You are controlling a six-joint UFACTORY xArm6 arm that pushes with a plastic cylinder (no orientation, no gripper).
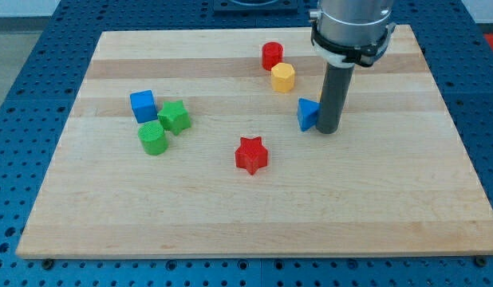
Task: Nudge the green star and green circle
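Toward the view's right of the wooden tabletop (pixel 230 215): my tip (pixel 328 131) planted on the wood, rod upright, touching or just beside the right face of the blue triangle (pixel 307 114). No jaws on this rig, so no jaw state to tell; only the straight dark rod under a grey cylindrical housing (pixel 352 24).

Over at the view's left, well apart from my tip: green star (pixel 175 116) and green circle (pixel 153 139), the circle just below and left of the star, the two touching or nearly so. Blue cube (pixel 143 105) just left of the star and above the circle, close against both.

Near the top centre: red cylinder-like block (pixel 272 55), exact shape hard to tell, with yellow hexagon (pixel 283 77) just below and right of it, nearly touching. Both up and left of the blue triangle.

Near the middle, lower down: red star (pixel 251 155), alone, between the green pair and the blue triangle, nearer the view's bottom than either.

Around the tabletop: blue perforated bench (pixel 23 48) on all sides.
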